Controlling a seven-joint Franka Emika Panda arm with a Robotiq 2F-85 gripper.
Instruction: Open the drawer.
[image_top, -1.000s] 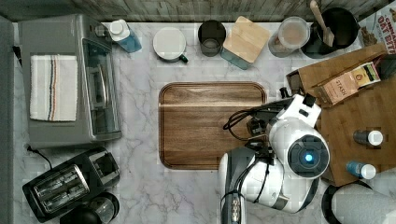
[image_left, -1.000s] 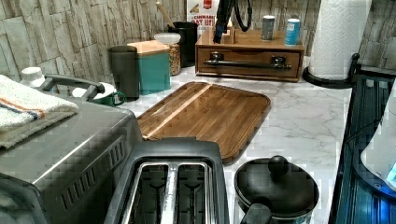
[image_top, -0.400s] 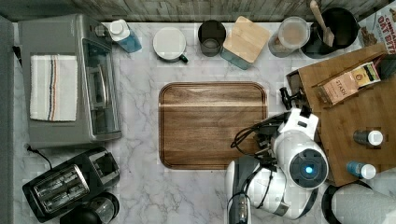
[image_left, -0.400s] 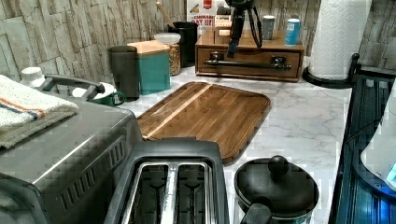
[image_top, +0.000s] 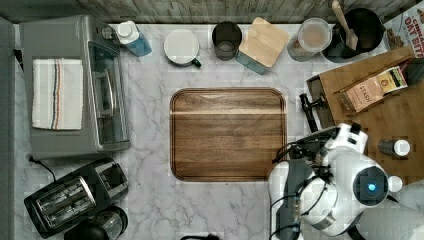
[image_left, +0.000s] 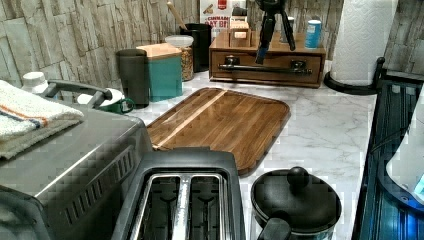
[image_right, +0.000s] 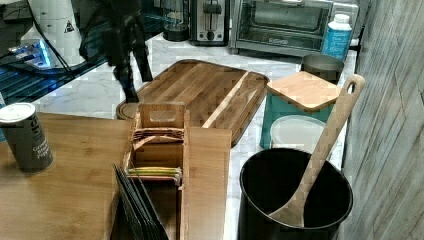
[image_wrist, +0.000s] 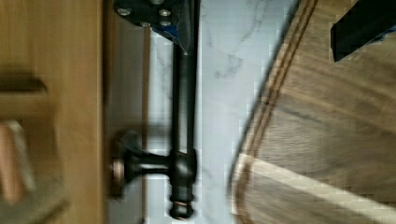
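Observation:
The brown wooden drawer (image_left: 267, 67) sits under the bamboo cabinet top (image_left: 270, 42), and its front looks flush with the cabinet. A long black bar handle (image_left: 265, 68) on two mounts runs across it; the same handle (image_top: 307, 112) shows in the top view. My gripper (image_left: 276, 50) hangs open just above the handle, near the middle of its length. In the wrist view, the bar (image_wrist: 184, 116) runs close beside one finger (image_wrist: 159, 14), while the other finger (image_wrist: 364, 23) is over the cutting board side. In the right view, the gripper (image_right: 137, 82) is in front of the cabinet.
A dark cutting board (image_top: 227, 135) lies on the marble counter in front of the drawer. A tea box (image_top: 370, 90) and small bottles stand on the cabinet top (image_top: 395, 125). A paper towel roll (image_left: 362, 40) is at the left view's right. A toaster oven (image_top: 75, 85) and a toaster (image_top: 75, 197) are nearby.
The gripper has moved toward the left view's right along the drawer front and come lower, nearer the handle. In the top view the arm has shifted toward the bottom right.

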